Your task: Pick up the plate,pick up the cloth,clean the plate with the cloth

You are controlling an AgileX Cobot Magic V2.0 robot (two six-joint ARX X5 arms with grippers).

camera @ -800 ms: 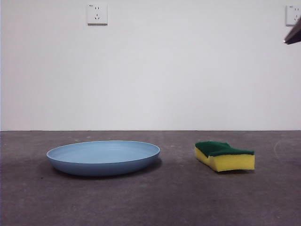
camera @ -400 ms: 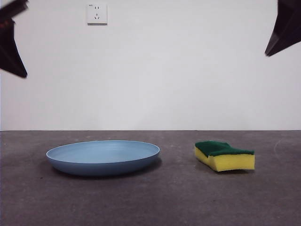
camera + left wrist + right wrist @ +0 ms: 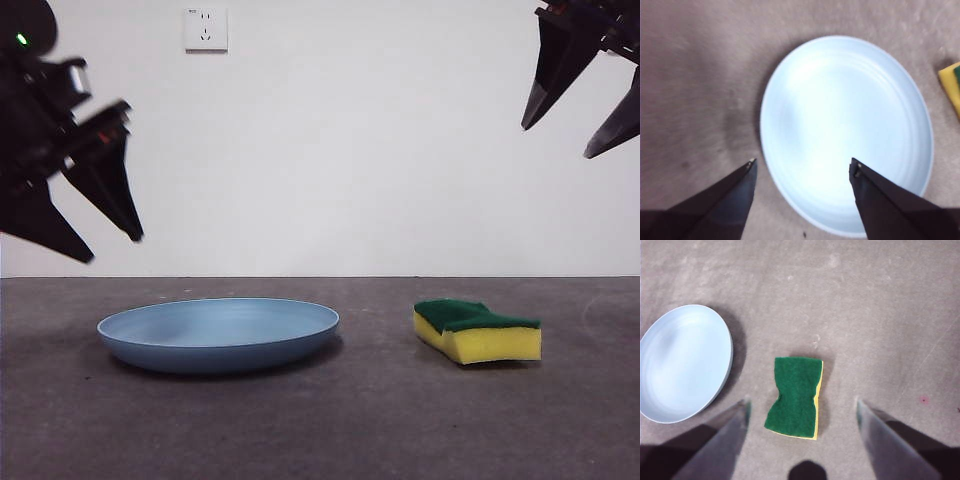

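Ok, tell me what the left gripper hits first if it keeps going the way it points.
Most likely the light-blue plate: the left gripper is open, and its wrist view shows the plate's near rim between its jaws. From the front it hangs above the plate's edge, so depth is uncertain.

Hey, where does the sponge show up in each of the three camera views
Front view: the sponge lies flat on the table, right of the plate.
Left wrist view: only a yellow-and-green sliver at the picture's edge, beyond the plate.
Right wrist view: green side up, central.
Shared landmark: the plate.

Black pointed jaws, small green light
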